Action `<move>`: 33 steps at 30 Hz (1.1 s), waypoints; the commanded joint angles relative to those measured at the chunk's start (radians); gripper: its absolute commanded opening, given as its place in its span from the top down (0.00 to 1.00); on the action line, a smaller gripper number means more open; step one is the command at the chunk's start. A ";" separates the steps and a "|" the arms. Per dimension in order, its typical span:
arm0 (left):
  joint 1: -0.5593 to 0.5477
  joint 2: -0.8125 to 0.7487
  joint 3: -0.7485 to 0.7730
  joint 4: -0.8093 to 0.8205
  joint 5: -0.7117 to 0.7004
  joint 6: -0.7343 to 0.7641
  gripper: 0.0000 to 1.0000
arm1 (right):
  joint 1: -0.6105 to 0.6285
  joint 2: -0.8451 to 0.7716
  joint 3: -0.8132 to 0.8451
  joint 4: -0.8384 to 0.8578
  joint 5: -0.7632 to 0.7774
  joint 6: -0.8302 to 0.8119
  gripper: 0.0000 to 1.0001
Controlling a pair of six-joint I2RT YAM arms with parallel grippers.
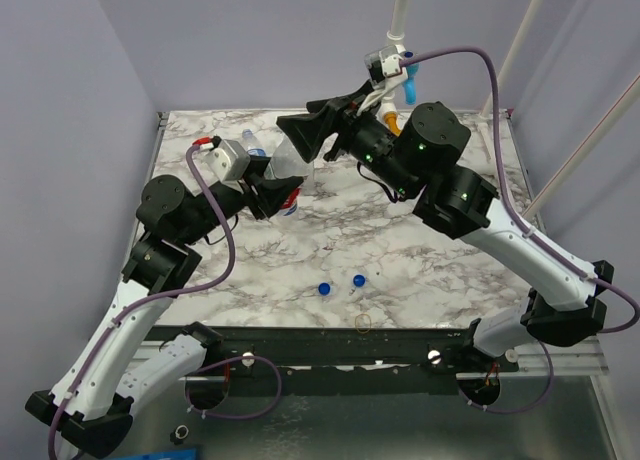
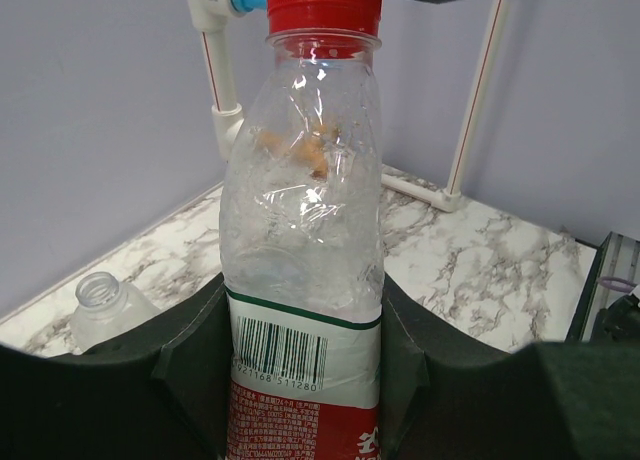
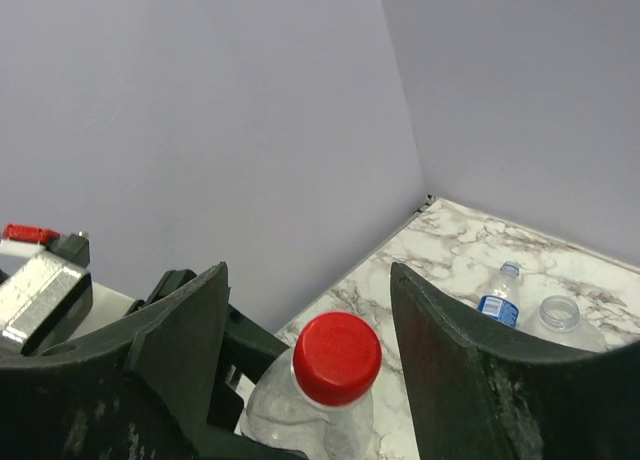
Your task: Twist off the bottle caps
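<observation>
At the far side of the table point(image 1: 430, 270), left of centre, I am clamping the red-label bottle point(image 2: 300, 230) upright in the left gripper point(image 1: 272, 195) so it cannot spin. The right gripper point(image 3: 308, 300) is straddling its red cap point(image 3: 337, 358), jaws apart, not yet pinching.

Red-label bottle point(image 2: 300, 280) point(image 1: 288, 170): clear, crinkly and dented. It is upright, near the back left of the table. White barcode panel with a green edge above the red label. Red cap point(image 3: 337, 358) point(image 2: 325, 5) is on its neck, ribbed side, smooth top. Left blue cap point(image 1: 324, 289) and right blue cap point(image 1: 359, 280) lie loose on the table near the front middle, close together, not touching. Blue-label bottle point(image 3: 497, 302) point(image 1: 252, 145) stands upright by the back left; its top is too small to tell.
</observation>
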 commanded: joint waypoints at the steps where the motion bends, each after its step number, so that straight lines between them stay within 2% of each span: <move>1: 0.002 -0.017 -0.025 0.039 0.033 -0.013 0.56 | 0.003 0.044 0.080 -0.080 0.051 0.029 0.32; 10: 0.002 -0.025 -0.030 0.063 -0.011 0.009 0.57 | -0.009 0.055 0.069 -0.095 0.072 0.075 0.37; 16: 0.002 -0.020 -0.029 0.069 -0.084 0.005 0.60 | -0.072 0.075 0.065 -0.075 -0.079 0.111 0.29; 20: 0.002 -0.015 -0.042 0.073 -0.112 -0.003 0.60 | -0.083 0.081 0.064 -0.038 -0.148 0.109 0.29; 22: 0.002 -0.010 -0.047 0.076 -0.121 -0.007 0.60 | -0.087 0.084 0.064 -0.024 -0.173 0.116 0.34; 33: 0.002 0.015 -0.055 0.111 -0.147 0.017 0.60 | -0.174 0.089 0.033 0.040 -0.356 0.211 0.77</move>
